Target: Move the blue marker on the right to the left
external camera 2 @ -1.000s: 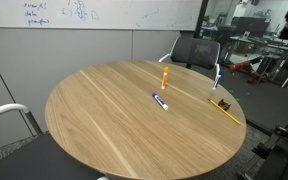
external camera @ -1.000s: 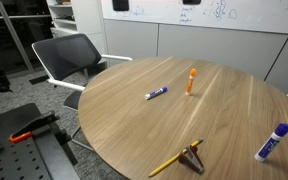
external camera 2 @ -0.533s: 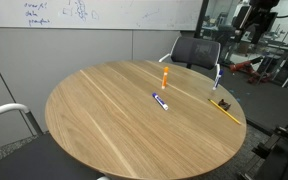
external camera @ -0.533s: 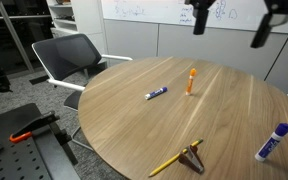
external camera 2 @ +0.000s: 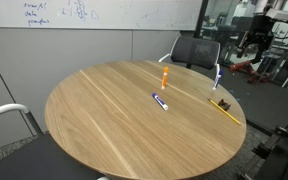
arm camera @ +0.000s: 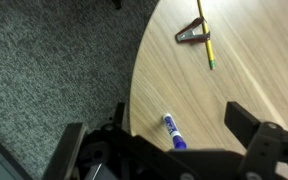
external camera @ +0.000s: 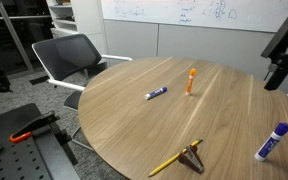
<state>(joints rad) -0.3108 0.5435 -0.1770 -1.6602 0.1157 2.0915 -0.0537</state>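
The blue marker (external camera: 272, 142), white-barrelled with a blue cap, stands near the table's edge in both exterior views (external camera 2: 217, 76). In the wrist view it (arm camera: 173, 131) stands on the wood close to the rim. My gripper (arm camera: 179, 140) is open and empty, well above the marker, which shows between the two dark fingers (arm camera: 246, 125). In the exterior views the gripper (external camera: 275, 78) hangs in the air above that side of the table (external camera 2: 252, 45).
A slim blue marker (external camera: 156, 93) lies and an orange marker (external camera: 191, 80) stands near the middle of the round wooden table (external camera: 134, 125). A yellow pencil (arm camera: 206, 40) and a binder clip (arm camera: 191, 33) lie near the edge. A black chair (external camera: 66, 55) stands beside the table.
The arm, partly in view a second ago, has come further into view and moved down towards the table's side above the blue marker. The things on the table have not moved.
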